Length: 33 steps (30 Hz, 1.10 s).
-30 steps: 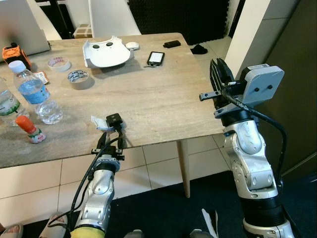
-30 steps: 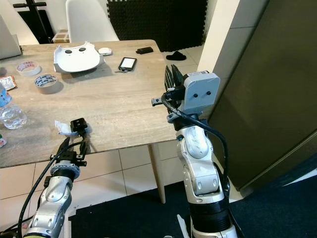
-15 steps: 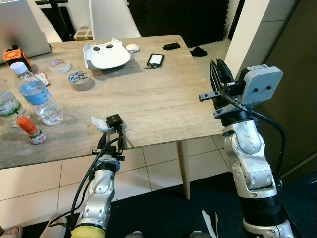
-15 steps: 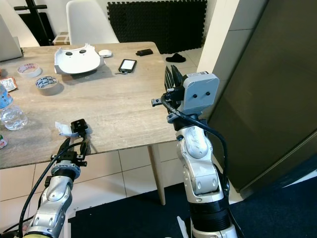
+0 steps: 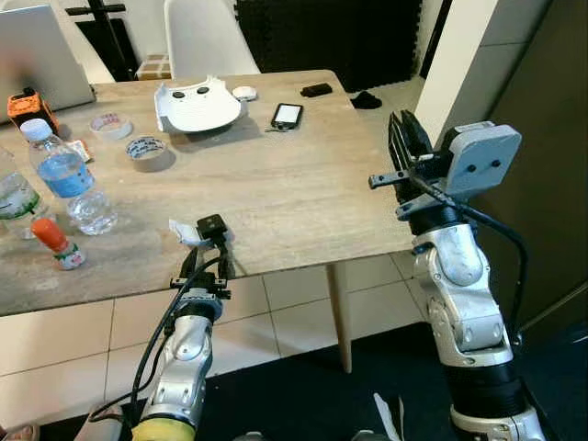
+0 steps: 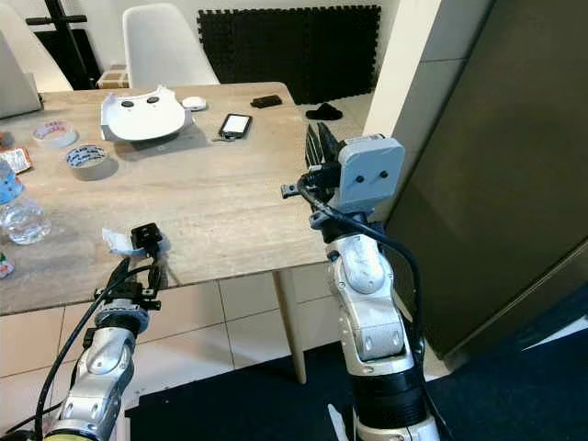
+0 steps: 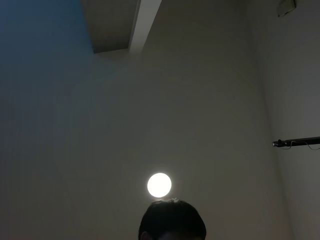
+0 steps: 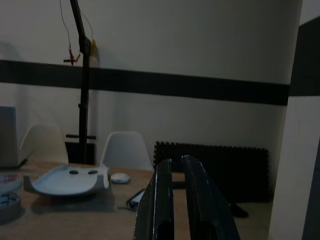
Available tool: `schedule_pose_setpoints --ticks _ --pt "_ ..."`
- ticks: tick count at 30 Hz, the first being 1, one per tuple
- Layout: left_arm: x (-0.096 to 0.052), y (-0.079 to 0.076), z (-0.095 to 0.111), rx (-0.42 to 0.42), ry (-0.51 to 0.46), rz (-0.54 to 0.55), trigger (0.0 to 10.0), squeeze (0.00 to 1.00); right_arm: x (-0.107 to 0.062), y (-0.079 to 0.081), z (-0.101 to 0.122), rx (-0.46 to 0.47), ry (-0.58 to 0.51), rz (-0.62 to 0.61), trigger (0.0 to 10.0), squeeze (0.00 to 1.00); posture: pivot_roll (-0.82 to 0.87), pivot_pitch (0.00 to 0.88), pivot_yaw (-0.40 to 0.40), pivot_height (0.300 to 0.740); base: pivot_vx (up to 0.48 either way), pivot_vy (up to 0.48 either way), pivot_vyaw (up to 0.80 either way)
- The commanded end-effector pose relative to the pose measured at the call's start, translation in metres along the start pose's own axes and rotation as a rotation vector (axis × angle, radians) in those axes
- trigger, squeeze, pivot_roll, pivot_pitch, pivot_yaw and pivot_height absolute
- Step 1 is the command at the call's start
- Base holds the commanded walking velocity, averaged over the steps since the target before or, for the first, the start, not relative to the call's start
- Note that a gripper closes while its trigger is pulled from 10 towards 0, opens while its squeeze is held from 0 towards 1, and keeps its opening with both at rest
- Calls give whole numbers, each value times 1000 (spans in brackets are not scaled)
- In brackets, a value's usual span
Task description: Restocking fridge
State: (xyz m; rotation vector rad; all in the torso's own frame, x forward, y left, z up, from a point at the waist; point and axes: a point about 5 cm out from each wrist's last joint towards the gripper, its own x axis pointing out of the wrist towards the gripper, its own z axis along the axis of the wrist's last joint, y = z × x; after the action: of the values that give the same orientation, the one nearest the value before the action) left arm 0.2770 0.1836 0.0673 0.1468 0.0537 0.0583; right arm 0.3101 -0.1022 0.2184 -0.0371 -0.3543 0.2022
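Wooden table (image 5: 276, 193) beside right gripper (image 5: 401, 138), fingers pressed together, two tape rolls (image 5: 145, 149), two water bottles (image 5: 66, 179), one phone (image 5: 287, 114) beyond left gripper (image 5: 208, 241), grip state unclear

L arm is raised upright, forearm vertical; left gripper (image 5: 214, 241) is pointed fwd, finger gap can't be judged. R arm is bent at the elbow, forearm upright; right gripper (image 5: 405, 140) is held level, pointed fwd, black fingers (image 8: 196, 192) pressed nearly together.

Head cameras look down over the table (image 5: 303, 184); left wrist faces the ceiling, right wrist across that table.
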Motion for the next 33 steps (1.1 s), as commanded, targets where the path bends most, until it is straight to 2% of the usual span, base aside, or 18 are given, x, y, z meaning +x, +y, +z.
schedule_pose_setpoints --ticks 1,2,3,8,11,12,16,20,22,24,25,26,27,29,31,33 --pt "-12 -2 -30 10 147 -10 10000 0 -6 -2 -17 -10 62 -10 10000 0 40 47 -48 740 0 0 0" --pt "-12 -2 -30 10 147 -10 10000 0 -6 -2 -17 -10 62 -10 10000 0 40 47 -48 740 0 0 0" --pt "-12 -1 -28 10 141 -7 10000 0 -15 -4 -37 -20 134 -19 10000 0 42 48 -46 740 0 0 0" --pt "-11 -1 -27 11 135 -7 10000 0 -24 -4 -57 -24 204 -17 10000 0 39 47 -45 740 0 0 0" --pt "-9 -1 -26 12 131 -8 10000 0 -32 -4 -81 -5 293 -24 10000 0 40 46 -44 740 0 0 0" --pt "-9 -1 -26 12 131 -8 10000 0 -32 -4 -81 -5 293 -24 10000 0 40 46 -44 740 0 0 0" --pt "-7 -3 -20 6 111 -8 10000 0 -48 -4 -111 18 408 -42 10000 4 48 43 -44 740 0 0 0" --pt "-7 -3 -18 3 102 -7 10000 0 -53 -6 -117 49 430 -67 10000 0 50 41 -42 740 0 0 0" --pt "-4 -3 -12 0 83 -10 10000 0 -58 -15 -123 77 451 -129 10000 0 48 39 -37 740 0 0 0" --pt "-4 -3 -12 0 83 -10 10000 0 -58 -15 -123 77 451 -129 10000 0 48 39 -37 740 0 0 0" --pt "-2 -4 -8 1 66 -16 10000 0 -65 -34 -132 106 481 -238 10000 0 47 32 -30 740 0 0 0" --pt "-1 -4 -7 3 62 -17 10000 0 -67 -41 -135 115 490 -274 10000 0 47 32 -30 740 0 0 0" --pt "-1 -4 -7 3 62 -17 10000 0 -67 -41 -135 115 490 -274 10000 0 47 32 -30 740 0 0 0" --pt "0 -4 -6 5 59 -20 10000 0 -75 -55 -141 114 513 -344 10000 0 44 24 -26 740 0 0 0" --pt "1 -4 -6 6 59 -23 10000 0 -80 -63 -145 98 525 -374 10000 0 40 18 -24 740 0 0 0" --pt "1 -4 -6 7 60 -23 10000 0 -81 -65 -145 89 528 -378 10000 0 40 18 -24 740 0 0 0"
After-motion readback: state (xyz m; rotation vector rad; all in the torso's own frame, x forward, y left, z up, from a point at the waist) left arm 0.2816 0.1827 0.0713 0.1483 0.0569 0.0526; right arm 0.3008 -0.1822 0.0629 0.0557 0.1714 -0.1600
